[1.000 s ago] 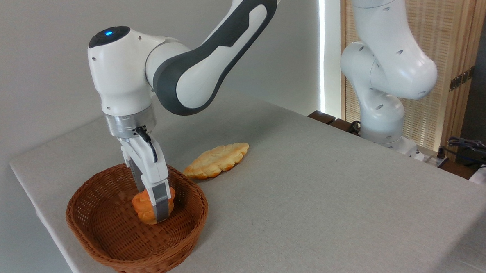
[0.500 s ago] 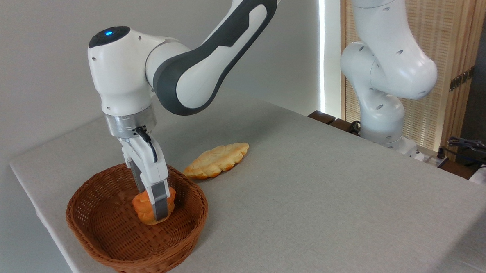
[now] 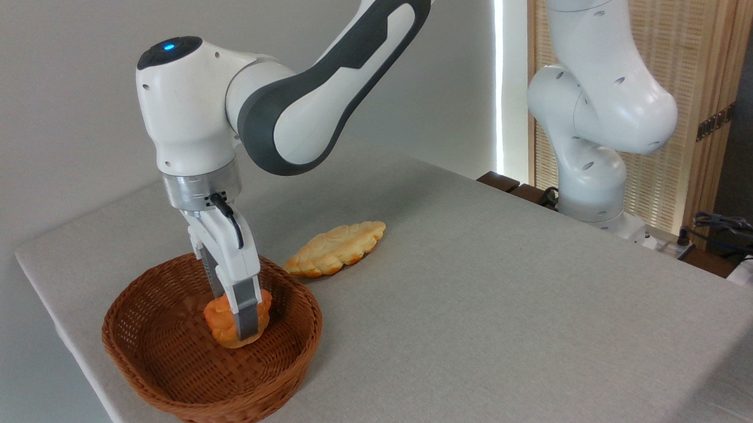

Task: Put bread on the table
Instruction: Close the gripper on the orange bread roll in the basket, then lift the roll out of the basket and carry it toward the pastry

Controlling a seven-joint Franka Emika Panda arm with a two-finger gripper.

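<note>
Camera view: I have only this one fixed view, looking across the counter [image 3: 482, 308] from its near corner.
End effector: I see the end effector [image 3: 245, 325] pointing straight down into the basket [image 3: 168, 379], its fingers narrowed onto the bread [image 3: 219, 320] — the near finger [image 3: 246, 312] lies flat across the bun's front face, and the far finger is mostly hidden behind it.
Bread: the orange knotted bun sits directly between the fingers, low inside the basket, toward its right half. I cannot tell whether its underside touches the woven floor or hangs just clear.
Long axis: the bun looks roundish and stands a little on edge in the grip, so I judge it has no long axis to worry about.
Key relation: the bun lies below the basket rim, with the right-hand wall between it and the open counter — so I judge the way out is up first, then sideways.
Free counter: bare grey cloth lies to the right of the basket and toward the camera.
Other loaf: a pale braided loaf [image 3: 335, 248] lies on the counter just behind the basket's right rim, its length running up and to the right. I would steer clear of it.
Risk: as I judge it, a sideways pull too early would drag the bun into the rim.
</note>
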